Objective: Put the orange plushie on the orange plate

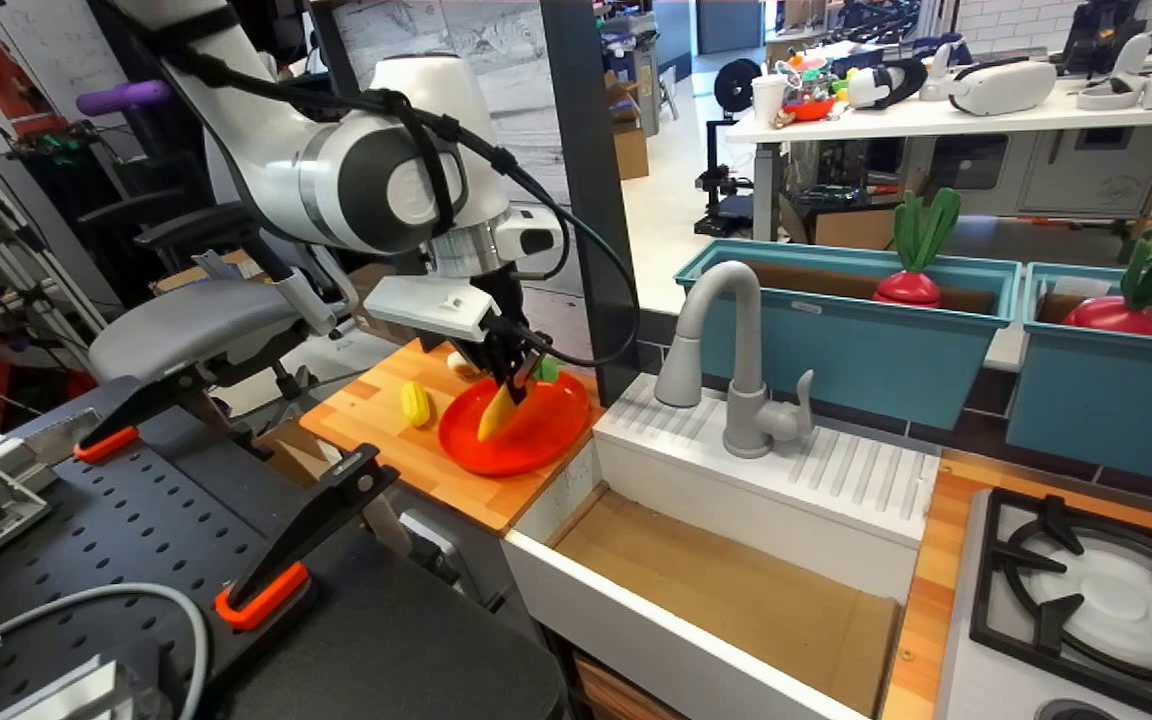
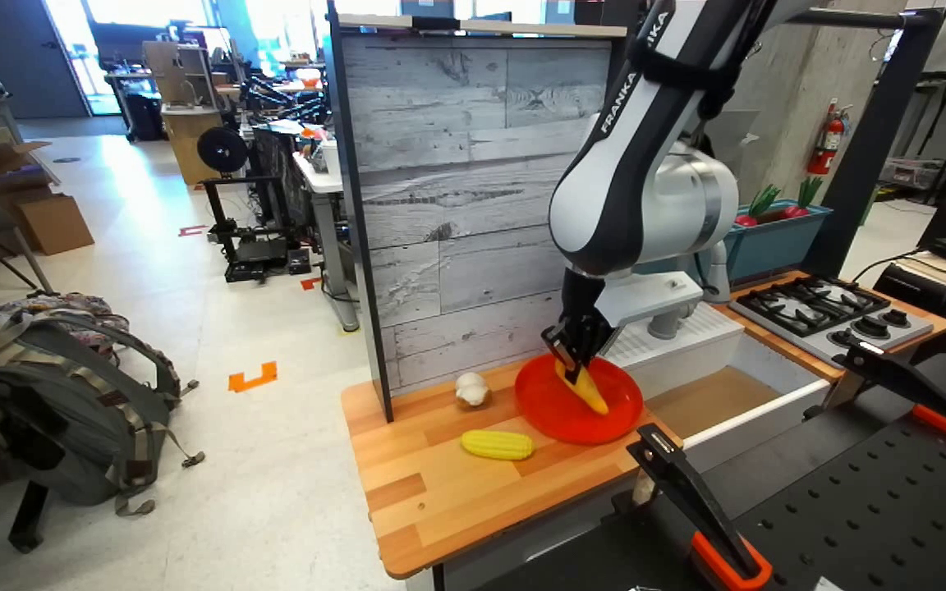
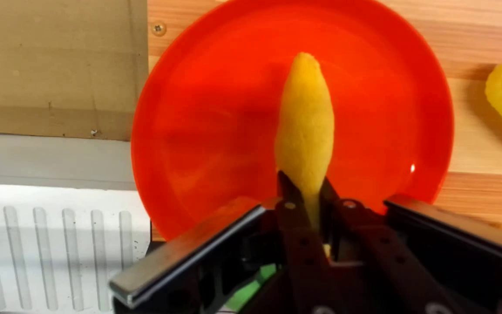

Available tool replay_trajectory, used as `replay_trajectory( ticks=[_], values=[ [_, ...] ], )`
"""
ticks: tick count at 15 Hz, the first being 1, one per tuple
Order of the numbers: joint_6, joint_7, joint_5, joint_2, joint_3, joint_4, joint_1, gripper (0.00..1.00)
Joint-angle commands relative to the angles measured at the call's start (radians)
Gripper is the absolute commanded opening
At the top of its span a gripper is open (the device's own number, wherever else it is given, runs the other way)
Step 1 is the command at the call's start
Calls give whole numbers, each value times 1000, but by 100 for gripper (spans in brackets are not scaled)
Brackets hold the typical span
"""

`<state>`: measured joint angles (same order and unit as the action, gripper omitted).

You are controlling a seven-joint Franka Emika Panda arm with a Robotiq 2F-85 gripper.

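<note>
far l on the wood counter point(image 2: 448, 525), per exterior view: white toy point(image 2: 472, 387), prob garlic, near the back wall panel point(image 2: 473, 205). a bit r & closer to front edge: yellow corn-like toy point(image 2: 497, 445), lies flat, near the plate but apart from it; not the tgt.

next r: orange plate point(image 2: 545, 414), flat on counter. orange plushie point(image 3: 305, 117) is over approx mid plate, tilted, free end slanting out toward the counter's front. can't tell if the tip touches plate or hangs just above. gripper point(image 3: 304, 187) is clamped on the plushie's narrower end, fingers point(image 3: 290, 220) pressed in from both sides per wrist view.

just r of gripper: green item point(image 1: 546, 371), mostly hidden behind it, can't id. further r: white sink point(image 1: 636, 628) w/ brown sheet on its floor, then stove point(image 2: 838, 320), both n/a for task.

step: place, imo; pick looks done, release not yet. next prob: lower a touch if there's a gap, keep the gripped end inside the rim too, spread fingers, then lift straight up w/o dragging the toy. soft thing, so might cling to a pad; worth a slow exit.
</note>
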<state>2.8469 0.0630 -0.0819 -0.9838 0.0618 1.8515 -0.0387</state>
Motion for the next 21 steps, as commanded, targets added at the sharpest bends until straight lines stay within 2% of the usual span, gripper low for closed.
replay_trajectory(
  ticks=[1,6,9,14,16,17,19,21],
  values=[
    [-16,7,18,-53,2,-69,13,42],
    [9,17,16,-37,24,-32,10,80],
    [66,-2,-5,26,-2,62,56,99],
    [331,-52,-1,196,-44,329,165,100],
    [401,-65,8,270,-64,434,222,100],
    [336,-33,4,158,-25,290,160,100],
    [371,-48,7,220,-39,372,200,100],
    [371,-52,8,248,-44,403,209,100]
  ],
)
